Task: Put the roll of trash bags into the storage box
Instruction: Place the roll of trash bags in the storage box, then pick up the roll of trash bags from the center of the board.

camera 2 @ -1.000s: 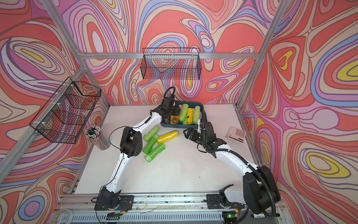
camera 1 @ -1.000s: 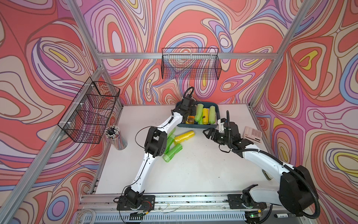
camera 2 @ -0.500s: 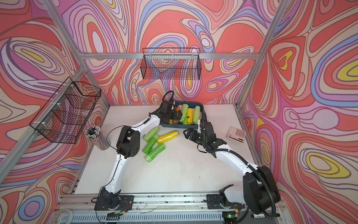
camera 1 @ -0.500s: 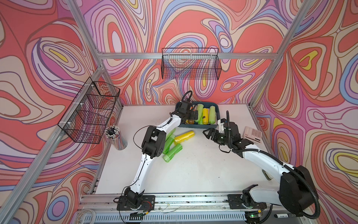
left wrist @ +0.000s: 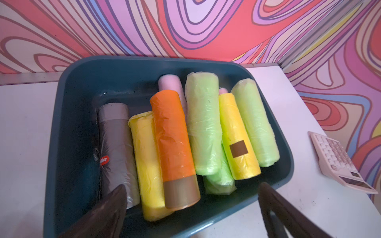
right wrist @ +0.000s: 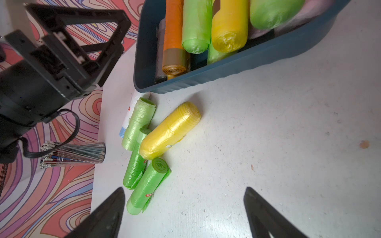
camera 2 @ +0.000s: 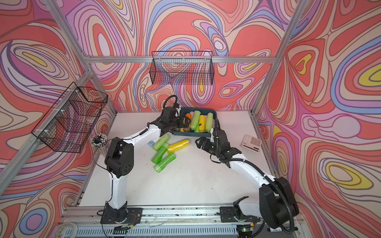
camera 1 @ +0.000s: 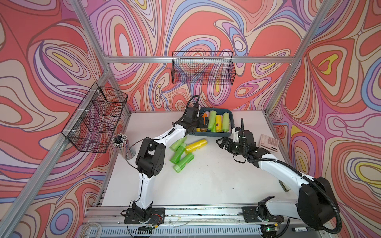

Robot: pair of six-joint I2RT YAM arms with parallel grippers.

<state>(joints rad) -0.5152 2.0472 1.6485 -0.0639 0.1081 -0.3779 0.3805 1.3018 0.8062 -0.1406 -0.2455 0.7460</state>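
Observation:
The teal storage box (camera 1: 214, 135) (camera 2: 193, 134) (left wrist: 61, 103) (right wrist: 226, 70) stands at the table's back and holds several rolls lying side by side. An orange roll (left wrist: 173, 140) (right wrist: 174, 24) lies on top of a yellow one, with nothing gripping it. My left gripper (camera 1: 203, 123) (camera 2: 186, 122) (left wrist: 191, 186) hangs open over the box's near left part. My right gripper (camera 1: 221, 142) (camera 2: 201, 142) (right wrist: 183, 190) is open and empty, well above bare table. To its left lie a loose yellow roll (camera 1: 195, 145) (right wrist: 170, 130) and green rolls (camera 1: 181, 159) (right wrist: 148, 183).
A pink calculator (camera 1: 269, 143) (left wrist: 338, 162) lies right of the box. A cup of pencils (camera 1: 121, 144) (right wrist: 72, 152) stands at the table's left edge. Black wire baskets (camera 1: 203, 70) (camera 1: 94, 119) hang on the back and left walls.
My left gripper has opened and drawn back a little toward the box's left side, leaving the orange roll lying in the box. The right arm has hardly moved.

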